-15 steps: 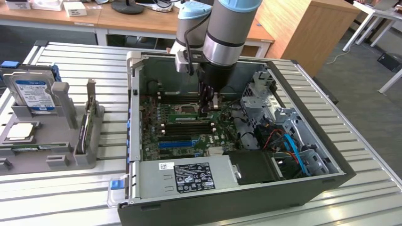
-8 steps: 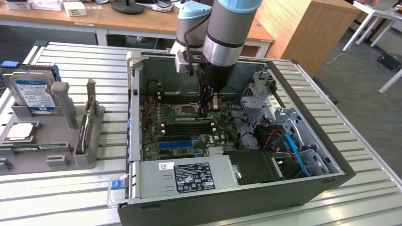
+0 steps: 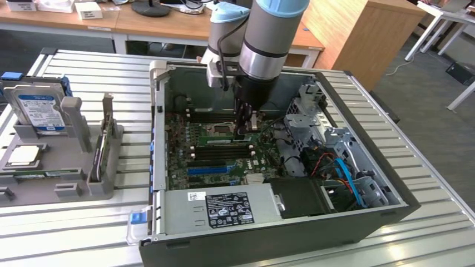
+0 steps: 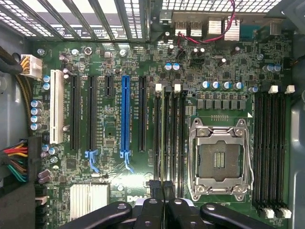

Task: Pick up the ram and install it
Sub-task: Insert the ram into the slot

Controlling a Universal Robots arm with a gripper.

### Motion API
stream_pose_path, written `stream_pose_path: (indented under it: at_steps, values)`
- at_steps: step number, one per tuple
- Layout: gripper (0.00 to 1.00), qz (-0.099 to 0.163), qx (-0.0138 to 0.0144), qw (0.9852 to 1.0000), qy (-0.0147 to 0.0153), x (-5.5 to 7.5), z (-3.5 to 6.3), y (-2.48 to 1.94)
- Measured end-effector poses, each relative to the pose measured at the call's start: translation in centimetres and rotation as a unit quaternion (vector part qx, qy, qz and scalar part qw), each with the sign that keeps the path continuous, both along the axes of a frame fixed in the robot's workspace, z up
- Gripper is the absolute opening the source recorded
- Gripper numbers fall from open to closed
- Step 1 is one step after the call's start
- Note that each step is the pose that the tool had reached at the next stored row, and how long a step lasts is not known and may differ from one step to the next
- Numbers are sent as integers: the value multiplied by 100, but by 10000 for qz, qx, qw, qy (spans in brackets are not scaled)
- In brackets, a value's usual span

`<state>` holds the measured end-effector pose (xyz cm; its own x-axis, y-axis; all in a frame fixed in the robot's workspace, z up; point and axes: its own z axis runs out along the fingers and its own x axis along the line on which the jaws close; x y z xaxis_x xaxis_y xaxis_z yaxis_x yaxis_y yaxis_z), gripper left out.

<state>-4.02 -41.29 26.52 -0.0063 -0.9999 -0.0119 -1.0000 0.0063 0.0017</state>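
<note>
Inside the computer case (image 3: pixel 245 247), the ram (image 3: pixel 221 141) stands on edge in the memory slots (image 3: pixel 222 149). Its long axis runs across the exterior view. The closed hand (image 3: pixel 248 131) sits at its right-hand end there, with case walls well away from it.

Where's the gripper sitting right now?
In the exterior view the gripper sits inside the open computer case, near its middle, over the memory slots beside the empty processor socket.
</note>
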Motion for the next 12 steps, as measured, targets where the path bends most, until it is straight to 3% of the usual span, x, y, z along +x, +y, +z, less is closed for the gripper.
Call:
stream_pose_path:
  at_steps: [12]
  values:
    - [12,0,1,10000,0,0,-44,-9]
